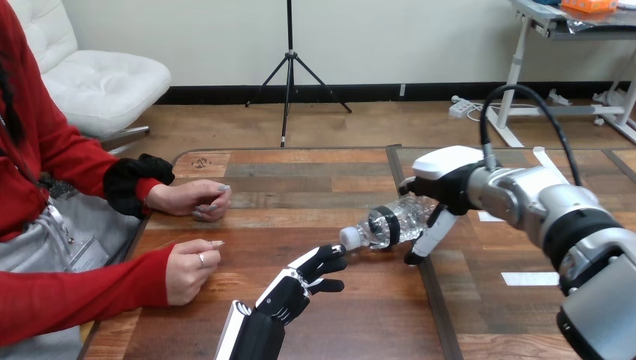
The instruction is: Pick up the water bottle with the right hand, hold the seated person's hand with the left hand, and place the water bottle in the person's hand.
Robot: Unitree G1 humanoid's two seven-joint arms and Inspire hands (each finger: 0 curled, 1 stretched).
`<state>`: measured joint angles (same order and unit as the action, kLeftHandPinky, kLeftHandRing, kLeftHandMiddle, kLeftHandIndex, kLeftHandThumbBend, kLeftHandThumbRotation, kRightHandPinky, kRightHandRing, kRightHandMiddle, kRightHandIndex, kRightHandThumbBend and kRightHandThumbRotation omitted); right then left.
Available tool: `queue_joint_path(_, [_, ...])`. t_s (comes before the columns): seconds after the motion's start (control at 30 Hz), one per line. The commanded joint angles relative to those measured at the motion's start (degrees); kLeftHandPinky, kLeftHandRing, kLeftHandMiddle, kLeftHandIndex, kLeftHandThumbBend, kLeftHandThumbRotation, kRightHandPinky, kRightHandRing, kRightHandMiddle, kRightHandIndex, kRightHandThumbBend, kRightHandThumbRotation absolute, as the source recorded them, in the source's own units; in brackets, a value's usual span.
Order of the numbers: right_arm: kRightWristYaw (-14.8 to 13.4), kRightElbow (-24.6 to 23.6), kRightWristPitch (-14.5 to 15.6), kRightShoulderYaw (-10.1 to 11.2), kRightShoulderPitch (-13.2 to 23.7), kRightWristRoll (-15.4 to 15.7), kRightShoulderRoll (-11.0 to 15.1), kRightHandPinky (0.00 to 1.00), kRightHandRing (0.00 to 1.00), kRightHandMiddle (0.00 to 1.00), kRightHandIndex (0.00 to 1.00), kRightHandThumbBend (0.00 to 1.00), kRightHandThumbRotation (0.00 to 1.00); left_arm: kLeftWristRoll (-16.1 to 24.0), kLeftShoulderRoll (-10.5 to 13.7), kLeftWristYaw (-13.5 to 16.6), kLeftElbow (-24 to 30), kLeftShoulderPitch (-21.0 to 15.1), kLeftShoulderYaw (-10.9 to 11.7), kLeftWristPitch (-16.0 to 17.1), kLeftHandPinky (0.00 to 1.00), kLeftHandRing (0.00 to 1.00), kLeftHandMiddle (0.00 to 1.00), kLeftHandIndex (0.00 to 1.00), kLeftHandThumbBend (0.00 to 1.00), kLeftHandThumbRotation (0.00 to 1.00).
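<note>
Nearest the camera, the robot's left hand (294,291) reached in from the bottom edge over the brown plank-topped wooden table (315,187), lying open with its black-and-white fingers nearly straight and relaxed and its thumb spread a little to one side. Its fingertips pointed up and to the right and ended just beside the bottle's cap; whether they touched it could not be told. To its left, well apart from it, the person's nearer hand (189,268), at the end of a red sleeve, rested on the table's left part with its fingers loosely curled in. Further on, right of centre, the clear, crinkled plastic water bottle (401,220) lay nearly on its side, its round white cap (349,238) pointing left and slightly down towards the left hand. A black label band (385,226) ringed the bottle near its neck, but any print on it was too small to read, and whether the bottle held water could not be told. The robot's right hand (442,191) was clamped on the bottle's far end, fingers curled over the top and the thumb reaching down beneath it to the table. Whether the bottle rested on the wood or hung just above it could not be told. Farther back at the left, the person's farther hand (192,200) lay on the table, closed loosely. Two pale white tape patches (529,279) sat on the table's right part.
</note>
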<state>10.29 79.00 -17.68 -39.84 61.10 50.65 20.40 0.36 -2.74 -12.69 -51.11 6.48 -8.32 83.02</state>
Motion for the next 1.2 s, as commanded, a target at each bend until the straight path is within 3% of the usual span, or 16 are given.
queue_joint_path(0.0, [-1.54,-0.08,-0.2,-0.98,-1.28,0.59,-2.03,0.83,0.89,0.88,0.92,1.0,0.56,-0.1,-2.22,0.76,1.42,-0.11,-1.04,0.25,0.71,0.81,0.84,0.81,1.0,0.69])
queue_joint_path(0.13, [-2.58,0.01,-0.11,-1.33,-1.78,0.67,-2.48,0.82,0.88,0.88,0.92,1.0,0.56,-0.43,-2.01,1.04,0.81,-0.15,-1.2,0.59,0.7,0.8,0.83,0.81,1.0,0.69])
queue_joint_path(0.23, [-3.07,0.06,0.01,-1.31,-2.15,0.4,-2.86,0.81,0.87,0.87,0.91,1.0,0.55,-2.43,-1.77,0.55,-0.08,-0.6,-2.57,1.23,0.7,0.81,0.84,0.81,1.0,0.67])
queue_joint_path(0.33, [-3.27,0.14,0.26,-1.39,-2.46,0.31,-3.27,0.8,0.87,0.86,0.91,1.0,0.54,-1.68,-1.91,1.1,0.42,0.01,-1.68,0.38,0.7,0.8,0.83,0.81,1.0,0.67])
queue_joint_path(0.53, [-3.66,0.23,0.71,-1.26,-3.1,0.1,-4.02,0.79,0.86,0.85,0.89,1.0,0.53,-3.92,-1.6,0.61,-1.05,-0.62,-2.95,1.75,0.7,0.79,0.82,0.8,1.0,0.66])
queue_joint_path(0.83, [-5.24,0.12,0.91,-0.86,-4.36,-0.21,-4.79,0.78,0.84,0.83,0.86,1.0,0.47,-1.7,-1.39,1.29,-1.53,-0.52,-1.28,2.04,0.69,0.78,0.82,0.8,1.0,0.67])
queue_joint_path(1.17, [-5.89,0.19,1.01,-0.77,-5.55,-0.66,-5.0,0.72,0.77,0.78,0.8,1.0,0.39,-1.2,-0.65,1.44,-0.94,-0.31,-1.42,1.53,0.69,0.78,0.82,0.8,1.0,0.66])
